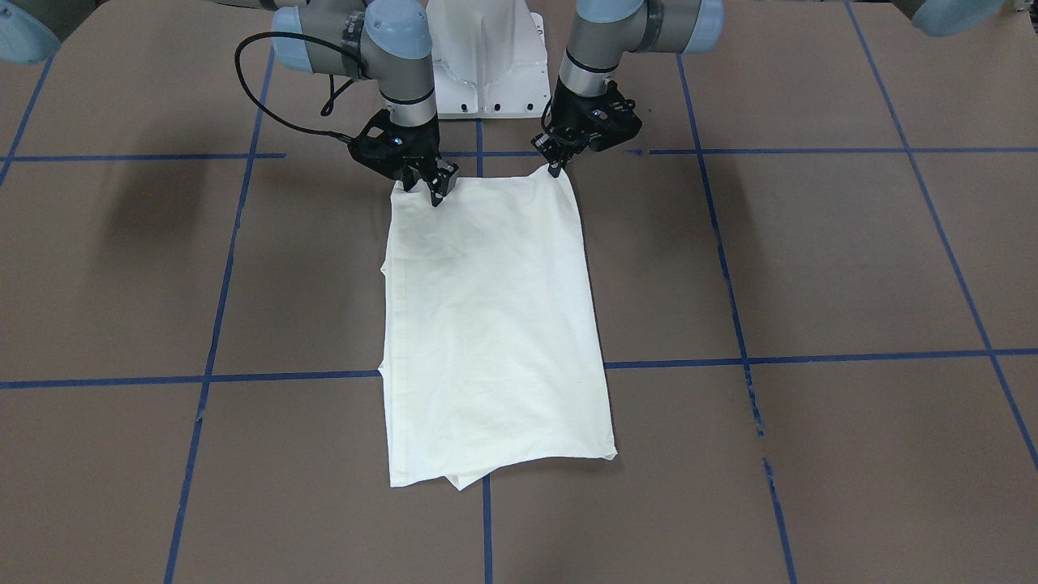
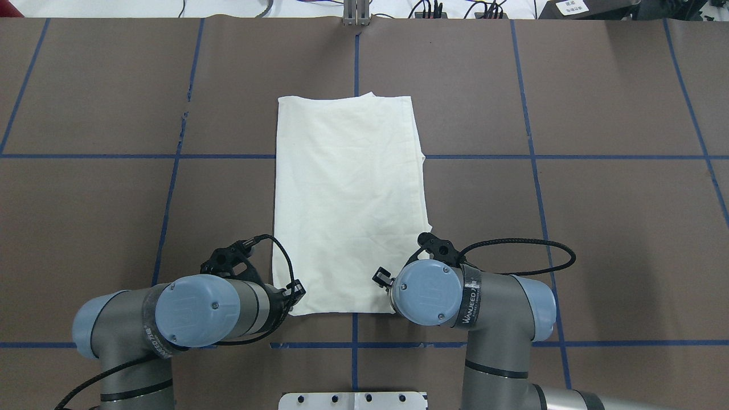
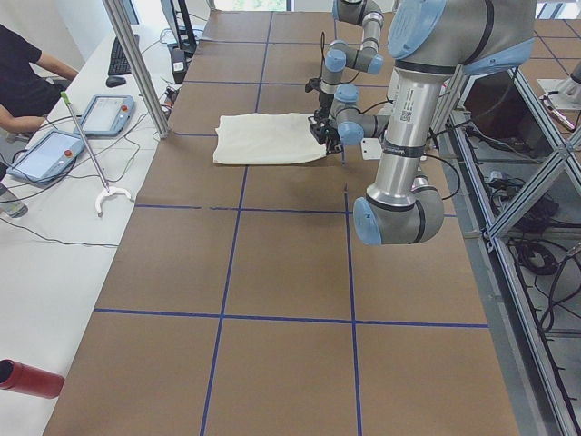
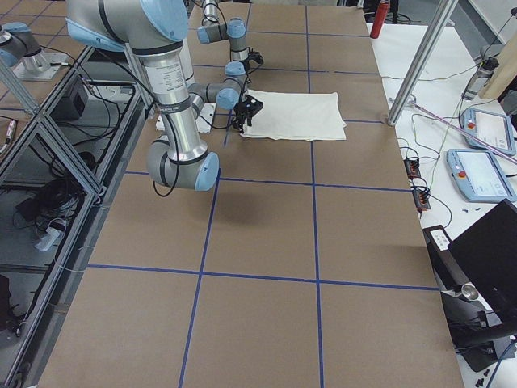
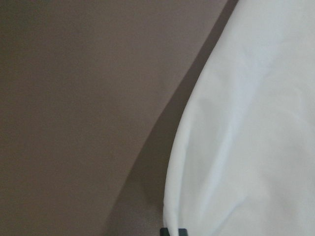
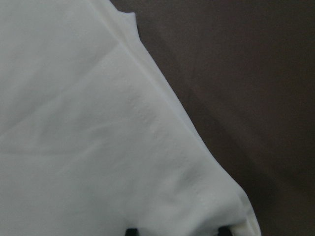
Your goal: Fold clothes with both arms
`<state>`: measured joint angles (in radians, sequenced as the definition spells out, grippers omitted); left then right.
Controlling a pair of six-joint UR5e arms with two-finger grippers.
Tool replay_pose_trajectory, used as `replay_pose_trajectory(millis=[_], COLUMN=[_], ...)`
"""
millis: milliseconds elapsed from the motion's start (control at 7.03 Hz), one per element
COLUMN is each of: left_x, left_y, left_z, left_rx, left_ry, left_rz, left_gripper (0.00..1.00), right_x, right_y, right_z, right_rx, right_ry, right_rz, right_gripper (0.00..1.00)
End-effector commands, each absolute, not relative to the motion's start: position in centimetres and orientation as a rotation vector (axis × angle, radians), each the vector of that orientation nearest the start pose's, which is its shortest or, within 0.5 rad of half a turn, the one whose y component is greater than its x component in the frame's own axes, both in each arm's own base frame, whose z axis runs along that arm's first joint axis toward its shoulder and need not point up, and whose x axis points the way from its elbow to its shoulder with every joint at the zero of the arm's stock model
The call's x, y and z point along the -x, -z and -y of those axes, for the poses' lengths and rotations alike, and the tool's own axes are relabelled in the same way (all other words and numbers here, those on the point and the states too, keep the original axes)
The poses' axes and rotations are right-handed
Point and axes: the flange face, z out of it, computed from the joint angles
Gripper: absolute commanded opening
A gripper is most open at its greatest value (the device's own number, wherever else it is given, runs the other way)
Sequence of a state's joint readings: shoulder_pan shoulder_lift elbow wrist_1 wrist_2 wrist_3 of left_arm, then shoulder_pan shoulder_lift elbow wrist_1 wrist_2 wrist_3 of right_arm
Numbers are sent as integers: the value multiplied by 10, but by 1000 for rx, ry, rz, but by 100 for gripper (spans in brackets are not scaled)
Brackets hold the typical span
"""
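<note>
black fingertips (image 6: 130,231) of the right gripper (image 1: 435,188) are standing spread apart, resting on one robot-side corner of the cream shirt (image 1: 495,324). the left gripper (image 1: 557,168) is pinching the other robot-side corner, its jaws pressed together on the cloth and drawing it up into a small peak. the shirt is lying flat as a long folded rectangle, plain side up, stretching away from the white pedestal (image 1: 486,65) along the middle of the brown table (image 1: 811,259) and crossing a blue tape line (image 1: 811,355).

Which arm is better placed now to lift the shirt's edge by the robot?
Left, probably: the left gripper seems shut on a raised corner of the shirt; the right gripper rests open on it.
</note>
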<state>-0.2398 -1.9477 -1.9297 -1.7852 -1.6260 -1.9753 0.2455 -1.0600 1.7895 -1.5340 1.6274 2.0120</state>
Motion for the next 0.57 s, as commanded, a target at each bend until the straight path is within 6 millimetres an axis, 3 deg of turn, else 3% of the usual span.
replay_pose_trajectory(millis=[0,142,427], left_x=[-539,-540,-540], left_y=[-272,-272,-271], left_z=[263,263,263], left_rx=[131,131,131], left_ry=[567,567,566], left_rz=[-956,-957,-961], left_gripper=[0,0,0], right_x=[590,590,586], right_y=[-268,-268,-266], right_z=[279,279,287], right_rx=[131,131,129], right_ry=[-622,-622,-630], right_rz=[782,782,802], right_gripper=[10,1,0])
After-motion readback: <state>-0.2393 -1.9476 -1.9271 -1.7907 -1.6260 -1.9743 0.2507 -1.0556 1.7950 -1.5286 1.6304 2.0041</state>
